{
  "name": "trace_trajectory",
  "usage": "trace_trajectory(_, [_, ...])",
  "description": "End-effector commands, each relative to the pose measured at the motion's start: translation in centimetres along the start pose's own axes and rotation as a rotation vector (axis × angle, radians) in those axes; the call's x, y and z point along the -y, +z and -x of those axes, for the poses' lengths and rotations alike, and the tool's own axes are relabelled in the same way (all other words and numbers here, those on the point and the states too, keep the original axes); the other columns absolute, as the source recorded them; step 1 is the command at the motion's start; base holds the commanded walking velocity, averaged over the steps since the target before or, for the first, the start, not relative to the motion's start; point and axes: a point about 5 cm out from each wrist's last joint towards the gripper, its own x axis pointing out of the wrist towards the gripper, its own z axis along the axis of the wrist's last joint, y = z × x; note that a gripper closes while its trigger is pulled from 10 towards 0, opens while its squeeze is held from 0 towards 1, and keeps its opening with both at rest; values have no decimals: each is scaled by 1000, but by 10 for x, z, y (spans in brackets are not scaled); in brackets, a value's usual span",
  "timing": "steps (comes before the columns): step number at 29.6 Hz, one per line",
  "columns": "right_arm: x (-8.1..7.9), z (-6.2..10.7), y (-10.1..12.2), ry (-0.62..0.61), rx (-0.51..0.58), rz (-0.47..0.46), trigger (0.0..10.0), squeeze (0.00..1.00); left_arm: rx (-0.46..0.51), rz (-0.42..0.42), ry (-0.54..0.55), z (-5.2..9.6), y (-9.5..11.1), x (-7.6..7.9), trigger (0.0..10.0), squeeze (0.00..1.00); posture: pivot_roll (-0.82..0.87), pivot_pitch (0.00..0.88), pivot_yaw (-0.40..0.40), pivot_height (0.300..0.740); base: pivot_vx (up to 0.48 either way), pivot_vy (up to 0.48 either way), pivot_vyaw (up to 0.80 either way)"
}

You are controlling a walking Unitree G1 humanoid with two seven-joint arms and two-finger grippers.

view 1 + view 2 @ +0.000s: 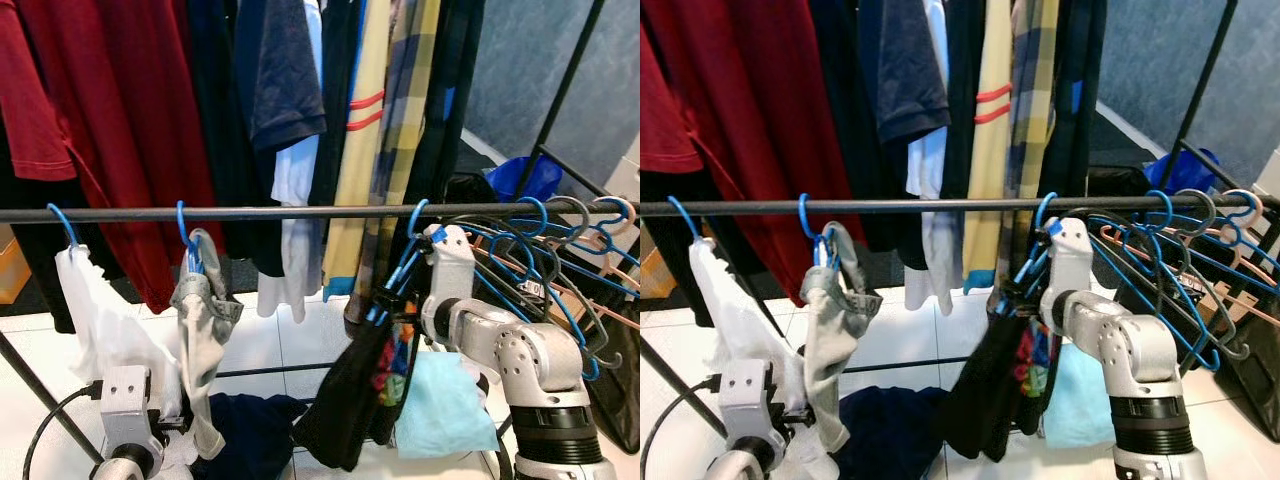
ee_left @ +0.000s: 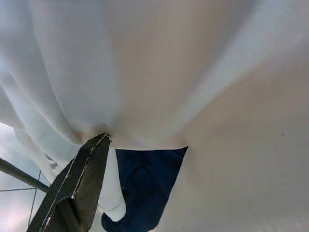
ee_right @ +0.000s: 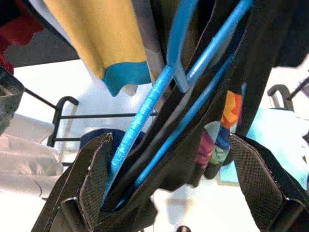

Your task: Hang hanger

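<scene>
A blue hanger (image 1: pixel 412 232) carrying a black garment (image 1: pixel 345 400) has its hook over the black rail (image 1: pixel 300 212). My right gripper (image 3: pixel 169 140) is just below the rail and open. The hanger's blue bars (image 3: pixel 149 106) run between its fingers, close to one finger (image 3: pixel 94 174). Two more blue hangers sit further left on the rail, one with a grey cloth (image 1: pixel 205 320) and one with a white cloth (image 1: pixel 95 310). My left gripper (image 1: pixel 170 425) is low at the left, pushed into the white cloth (image 2: pixel 169 72). One of its fingers (image 2: pixel 82 179) stands wide; the cloth covers the other.
Several empty blue and grey hangers (image 1: pixel 545 250) crowd the rail's right end. Shirts hang on a higher rail behind, among them a red one (image 1: pixel 120 120). A light-blue cloth (image 1: pixel 440 410) and a navy cloth (image 1: pixel 250 430) lie low by the rack, over white floor tiles (image 1: pixel 270 340).
</scene>
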Motion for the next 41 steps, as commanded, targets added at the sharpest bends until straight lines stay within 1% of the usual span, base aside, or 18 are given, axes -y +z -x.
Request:
trace_trajectory(1, [4, 0, -5, -17, -31, -10, 10000, 0, -4, 2, 5, 2, -3, 0, 10000, 0, -74, 0, -37, 740, 0, 0, 0])
trace_trajectory(2, [4, 1, -6, -16, -50, -18, 10000, 0, -3, 2, 5, 1, -3, 0, 10000, 0, -69, 0, -40, 740, 0, 0, 0])
trace_trajectory(5, [12, 5, -13, -69, -91, 22, 10000, 0, -2, 4, 7, 1, -3, 0, 10000, 0, -69, 0, -42, 740, 0, 0, 0])
trace_trajectory(6, [21, 8, -15, -131, -101, 79, 10000, 0, -2, 5, 8, 1, -3, 0, 10000, 0, -73, 0, -42, 740, 0, 0, 0])
trace_trajectory(7, [21, 8, -15, -131, -101, 79, 10000, 0, -2, 5, 8, 1, -3, 0, 10000, 0, -73, 0, -42, 740, 0, 0, 0])
trace_trajectory(9, [35, 15, -13, -219, -92, 165, 10000, 0, -2, 5, 7, 1, -3, -1, 10000, 0, -80, 0, -38, 740, 0, 0, 0])
trace_trajectory(10, [35, 15, -13, -219, -92, 165, 10000, 0, -2, 5, 7, 1, -3, -1, 10000, 0, -80, 0, -38, 740, 0, 0, 0])
trace_trajectory(11, [41, 19, -9, -262, -81, 223, 10000, 0, -3, 4, 5, 1, -3, -1, 10000, 0, -83, 0, -35, 740, 0, 0, 0])
trace_trajectory(13, [41, 19, -9, -262, -81, 223, 10000, 0, -3, 4, 5, 1, -3, -1, 10000, 0, -83, 0, -35, 740, 0, 0, 0])
trace_trajectory(14, [44, 23, -6, -296, -68, 269, 10000, 0, -4, 4, 3, 0, -3, -1, 10000, 0, -83, 0, -34, 740, 0, 0, 0])
trace_trajectory(16, [44, 23, -6, -296, -68, 269, 10000, 0, -4, 4, 3, 0, -3, -1, 10000, 0, -83, 0, -34, 740, 0, 0, 0])
trace_trajectory(18, [46, 28, 2, -339, -24, 329, 10000, 0, -6, 2, -2, 0, -3, -1, 10000, 0, -93, 0, -26, 740, 0, 0, 0])
trace_trajectory(22, [41, 28, 6, -316, 16, 316, 10000, 0, -8, 2, -4, -1, -3, -1, 10000, 0, -91, 0, -27, 740, 0, 0, 0])
trace_trajectory(26, [35, 25, 2, -271, 0, 294, 10000, 0, -8, 5, -3, -1, -3, -1, 10000, 0, -89, 0, -30, 740, 0, 0, 0])
trace_trajectory(27, [32, 24, 1, -251, 0, 292, 4627, 0, -8, 5, -2, -1, -3, -1, 10000, 0, -90, 0, -30, 740, 0, 0, 0])
trace_trajectory(28, [32, 24, 1, -251, 0, 292, 4627, 0, -8, 5, -2, -1, -3, -1, 10000, 0, -90, 0, -30, 740, 0, 0, 0])
trace_trajectory(29, [30, 23, 2, -236, 10, 290, 0, 0, -7, 5, -1, -1, -2, -1, 10000, 0, -90, 0, -29, 740, 0, 0, 0])
trace_trajectory(41, [28, 25, 10, -239, 81, 324, 0, 0, -6, 5, -4, -1, -3, 0, 10000, 0, -91, 0, -28, 740, 0, 0, 0])
